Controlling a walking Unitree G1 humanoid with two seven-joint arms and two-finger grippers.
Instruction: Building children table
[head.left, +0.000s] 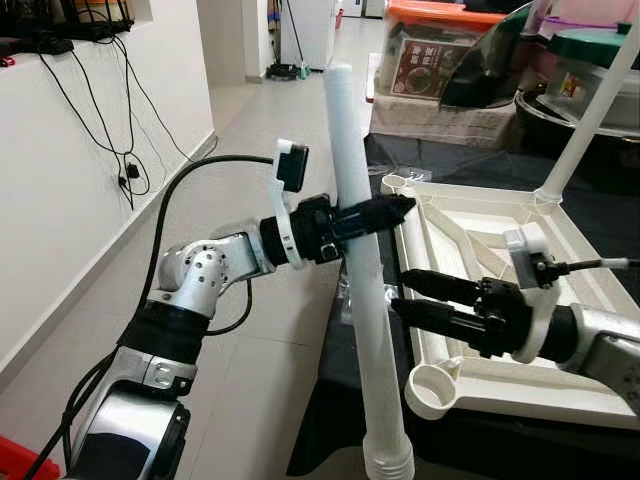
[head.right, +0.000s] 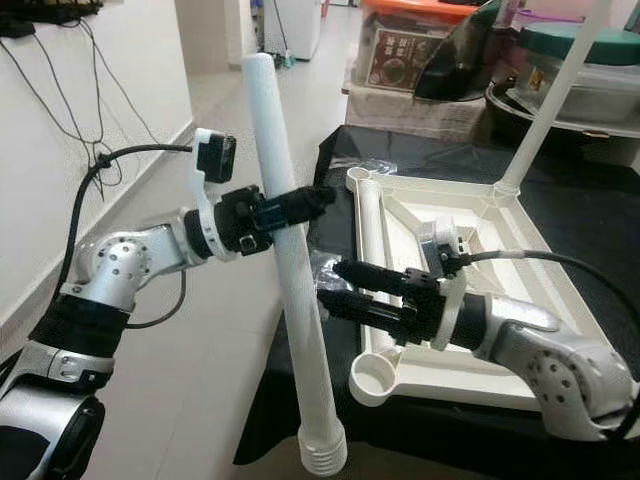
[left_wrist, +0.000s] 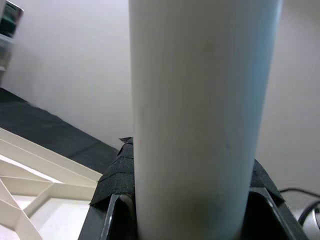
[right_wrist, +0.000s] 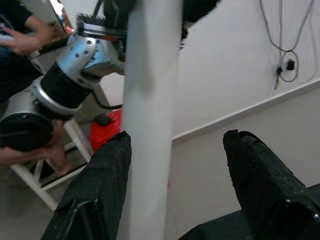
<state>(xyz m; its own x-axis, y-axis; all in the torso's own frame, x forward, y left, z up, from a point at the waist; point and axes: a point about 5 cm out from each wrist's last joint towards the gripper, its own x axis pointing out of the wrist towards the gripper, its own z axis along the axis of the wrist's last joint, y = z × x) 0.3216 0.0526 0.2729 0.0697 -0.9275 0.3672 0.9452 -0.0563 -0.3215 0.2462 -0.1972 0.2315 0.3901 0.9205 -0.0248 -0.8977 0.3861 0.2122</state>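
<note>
A long white table leg (head.left: 360, 250) stands nearly upright in the air beside the table edge, ribbed end down. My left gripper (head.left: 385, 213) is shut on it above its middle, and the leg (left_wrist: 200, 100) rises between the pads in the left wrist view. My right gripper (head.left: 400, 290) is open, its fingertips (right_wrist: 100, 175) pointing at the leg's lower half (right_wrist: 150, 100); I cannot tell if they touch it. The white tabletop (head.left: 410, 240) lies upside down on a black cloth, with an open corner socket (head.left: 432, 388) near the leg. Another leg (head.left: 595, 110) stands fixed in the far corner.
Plastic storage boxes (head.left: 440, 50) and a covered bin (head.left: 590, 60) crowd the back. A white wall with hanging cables (head.left: 120, 150) runs along the left, with tiled floor (head.left: 260, 340) between it and the table. A person's arm (right_wrist: 25, 35) shows behind my left arm.
</note>
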